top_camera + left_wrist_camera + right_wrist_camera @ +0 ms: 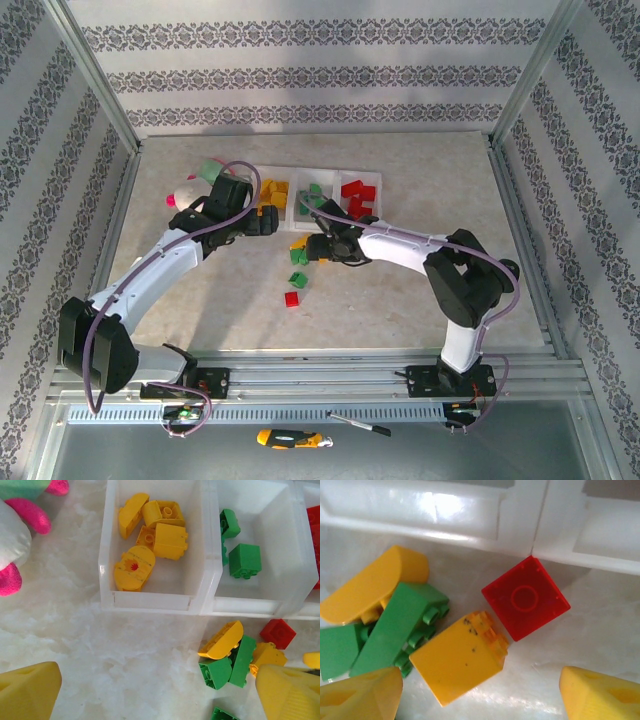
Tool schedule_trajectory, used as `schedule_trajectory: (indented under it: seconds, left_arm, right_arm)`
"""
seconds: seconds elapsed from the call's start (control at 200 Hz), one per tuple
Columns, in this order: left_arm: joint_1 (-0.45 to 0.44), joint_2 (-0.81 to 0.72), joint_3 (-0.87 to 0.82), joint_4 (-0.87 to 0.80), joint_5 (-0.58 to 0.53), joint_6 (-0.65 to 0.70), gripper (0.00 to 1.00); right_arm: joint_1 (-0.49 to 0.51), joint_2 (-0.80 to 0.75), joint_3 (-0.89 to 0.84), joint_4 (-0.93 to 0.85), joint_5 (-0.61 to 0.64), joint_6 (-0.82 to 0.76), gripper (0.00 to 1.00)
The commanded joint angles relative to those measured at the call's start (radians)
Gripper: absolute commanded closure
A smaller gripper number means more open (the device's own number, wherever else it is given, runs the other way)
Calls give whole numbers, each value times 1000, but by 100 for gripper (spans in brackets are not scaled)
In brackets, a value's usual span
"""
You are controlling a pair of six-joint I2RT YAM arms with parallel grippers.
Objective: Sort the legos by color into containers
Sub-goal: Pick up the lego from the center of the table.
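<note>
**Open pincers hang over loose legos at the bins' front wall**

Both arms reach to the middle of the table [430, 200], where the containers [296, 185], three joined translucent white bins in one row, lie toward the far side. From the left wrist, the left bin [150, 602] holds five yellow legos [170, 540], the middle bin [255, 605] holds green legos [245, 560], and red pieces [314, 530] show in the third bin at the frame's right edge.

The left pincer [160, 695] stands wide open above bare table just in front of the left bin, with nothing between its yellow fingertips [27, 690]. A pink, white and green plush toy [15, 535] lies to the left of the bins.

The right pincer [480, 697] is open too, low over a loose cluster near the bins' front wall. A yellow brick [460, 662] lies between its jaws, close to one and well apart from the other, not gripped. A red brick [525, 597] lies just beside it, below the seam between two bins. A green brick [395, 627] lies on its side against a yellow half-round piece [372, 585].

From above, one green stray [298, 278] and a lone red brick [291, 298] lie nearer the arms. A yellow-handled box cutter and a screwdriver [360, 425] rest on the ledge in front of the arm bases.
</note>
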State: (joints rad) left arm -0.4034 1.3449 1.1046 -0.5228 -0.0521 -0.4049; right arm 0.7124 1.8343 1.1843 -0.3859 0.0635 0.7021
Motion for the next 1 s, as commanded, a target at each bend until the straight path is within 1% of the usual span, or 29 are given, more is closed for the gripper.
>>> schedule_trajectory:
  seconds: [0.0, 0.275, 0.475, 0.61, 0.7, 0.889, 0.994]
  left_arm:
    - [10, 4, -6, 18, 14, -7, 1]
    - [10, 20, -9, 21, 24, 7, 1]
    - [10, 23, -18, 32, 29, 4, 1]
    - [10, 33, -17, 41, 39, 1, 1]
    - [12, 38, -18, 47, 44, -2, 1]
    - [12, 34, -18, 44, 38, 4, 1]
    - [12, 32, -20, 40, 35, 7, 1]
  right_arm:
    - [-10, 32, 32, 36, 23, 109, 18]
    - [-25, 65, 26, 14, 51, 115, 20]
    - [-21, -27, -56, -4, 87, 120, 25]
    - [-21, -61, -80, -6, 85, 107, 28]
    - [-21, -34, -57, -12, 78, 83, 29]
    - [-17, 38, 6, -49, 79, 28, 37]
    - [-11, 63, 36, -73, 88, 14, 43]
